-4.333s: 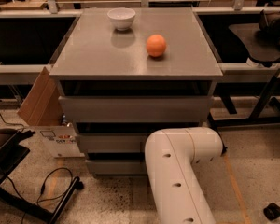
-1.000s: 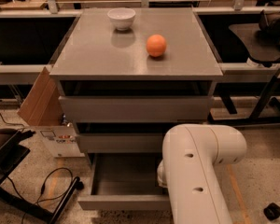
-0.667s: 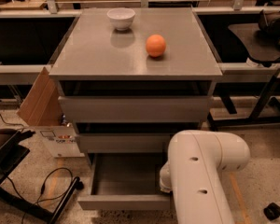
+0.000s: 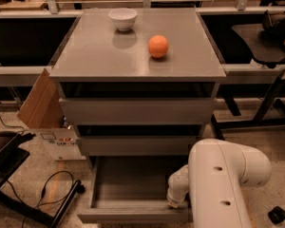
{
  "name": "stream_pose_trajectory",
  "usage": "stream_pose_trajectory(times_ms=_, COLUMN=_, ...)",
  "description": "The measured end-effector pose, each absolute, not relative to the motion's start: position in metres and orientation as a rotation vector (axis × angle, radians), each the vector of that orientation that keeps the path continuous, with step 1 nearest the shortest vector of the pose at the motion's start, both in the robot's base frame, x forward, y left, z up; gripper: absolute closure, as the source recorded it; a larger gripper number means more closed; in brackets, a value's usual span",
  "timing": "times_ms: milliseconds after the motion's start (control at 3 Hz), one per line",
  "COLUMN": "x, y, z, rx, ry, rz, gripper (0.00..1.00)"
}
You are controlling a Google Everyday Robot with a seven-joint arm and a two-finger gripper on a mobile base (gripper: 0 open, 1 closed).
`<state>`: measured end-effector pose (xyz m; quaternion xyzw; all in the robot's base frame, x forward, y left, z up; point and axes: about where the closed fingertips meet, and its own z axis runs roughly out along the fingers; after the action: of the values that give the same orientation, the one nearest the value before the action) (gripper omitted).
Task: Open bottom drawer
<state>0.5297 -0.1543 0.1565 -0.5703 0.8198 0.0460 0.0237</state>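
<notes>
Here, btm drawer (image 4: 133,215) stood pulled out at bench (image 4: 95,56) base, grey tray showing, claw (image 4: 175,201) at its front right corner under white arm (image 4: 223,184), grip state couldn't tell, orange (image 4: 158,46) & bowl (image 4: 123,18) on top.

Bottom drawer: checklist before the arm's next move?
1. Plain grey handleless bottom drawer pulled out, shallow tray showing: ok.
2. Two wider grey drawer fronts above, not pulled out: ok.
3. Gripper at the drawer's front right corner, mostly hidden by the white arm; hold on the drawer: cannot tell.
4. Round orange fruit and small white bowl on the cabinet top, away from the edges: ok.
5. Black floor cable left of the drawer, apart from it: ok.
</notes>
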Motion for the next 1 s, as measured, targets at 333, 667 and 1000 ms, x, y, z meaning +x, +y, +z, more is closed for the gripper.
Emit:
stream_pose_trajectory(times_ms=333, x=0.497, y=-0.162, z=0.159, rx=-1.756, ry=2.589, rz=0.243, gripper=1.00)
stream_pose_trajectory(times_ms=667, x=0.485, y=-0.164, z=0.160, rx=-1.753, ry=2.611, rz=0.294, gripper=1.00)
stream_pose_trajectory(times_ms=1000, x=0.448, y=-0.171, z=0.156, rx=-1.739, ry=2.662, rz=0.385, gripper=1.00)
